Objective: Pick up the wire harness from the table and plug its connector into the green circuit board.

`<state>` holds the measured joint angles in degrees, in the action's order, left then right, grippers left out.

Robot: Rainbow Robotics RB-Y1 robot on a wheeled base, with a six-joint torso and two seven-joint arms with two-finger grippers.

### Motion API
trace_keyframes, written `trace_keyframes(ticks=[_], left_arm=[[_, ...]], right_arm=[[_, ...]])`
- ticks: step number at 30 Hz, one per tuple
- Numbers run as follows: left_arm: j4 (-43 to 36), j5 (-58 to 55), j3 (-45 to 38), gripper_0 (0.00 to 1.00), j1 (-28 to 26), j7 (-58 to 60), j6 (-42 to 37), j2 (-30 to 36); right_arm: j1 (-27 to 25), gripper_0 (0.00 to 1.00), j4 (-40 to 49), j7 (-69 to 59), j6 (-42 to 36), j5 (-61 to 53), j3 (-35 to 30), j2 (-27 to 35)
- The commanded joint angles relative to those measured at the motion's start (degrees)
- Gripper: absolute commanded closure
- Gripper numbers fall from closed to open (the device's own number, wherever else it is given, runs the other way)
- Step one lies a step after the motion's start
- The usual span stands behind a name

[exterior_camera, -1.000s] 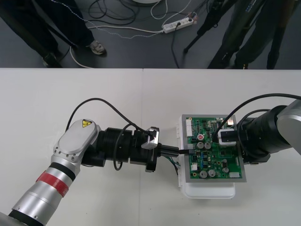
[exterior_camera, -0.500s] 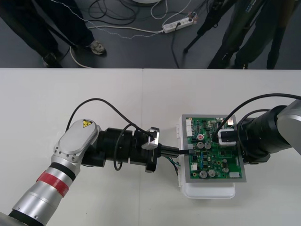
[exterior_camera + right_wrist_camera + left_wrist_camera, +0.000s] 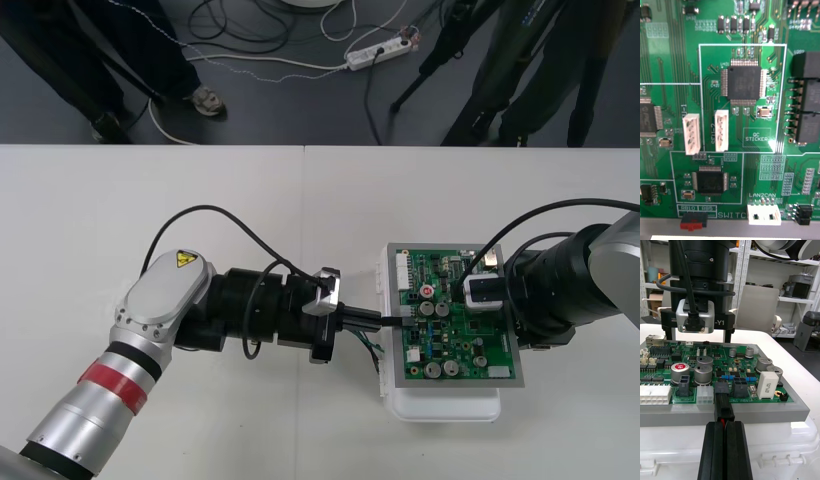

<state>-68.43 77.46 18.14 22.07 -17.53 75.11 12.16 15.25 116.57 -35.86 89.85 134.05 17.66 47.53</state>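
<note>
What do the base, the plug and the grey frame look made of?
The base looks like white moulded plastic, faintly glossy: rounded corners, ribbed lip. The plug looks like matte black plastic with moulded ridges. The frame is flat matte grey: plastic or painted metal, unclear.

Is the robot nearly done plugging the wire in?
Nearly. Done: the harness is picked up, its black plug pinched in the left gripper. In hand: the plug sits against a black connector on the green circuit board edge, with the right gripper at the board's far edge. Left: I can't tell if it's fully seated; then let go.
</note>
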Motion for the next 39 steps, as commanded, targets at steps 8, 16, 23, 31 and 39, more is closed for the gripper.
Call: trace_keyframes(ticks=[8,16,23,31,39], left_arm=[[-1.09,0.06,2.25,1.00,3.77,0.39,-2.51,-5.48],[-1.09,0.93,2.25,1.00,3.86,0.57,-2.95,-6.80],[-1.09,1.46,2.25,1.00,3.86,0.74,-3.30,-8.03],[-1.09,0.76,2.69,1.00,4.12,1.18,-3.30,-7.68],[-2.41,-0.56,3.22,1.00,4.83,1.62,-3.30,-6.18]], right_arm=[[0.31,0.00,1.90,-2.81,0.15,-0.64,0.45,-0.16],[0.22,0.00,1.90,-2.90,0.15,-0.64,0.36,-0.16],[0.13,0.00,1.90,-2.81,0.15,-0.64,0.45,-0.16],[0.13,0.00,1.90,-2.81,0.15,-0.64,0.36,-0.16],[0.04,0.00,1.90,-2.81,0.15,-0.72,0.45,-0.16]])
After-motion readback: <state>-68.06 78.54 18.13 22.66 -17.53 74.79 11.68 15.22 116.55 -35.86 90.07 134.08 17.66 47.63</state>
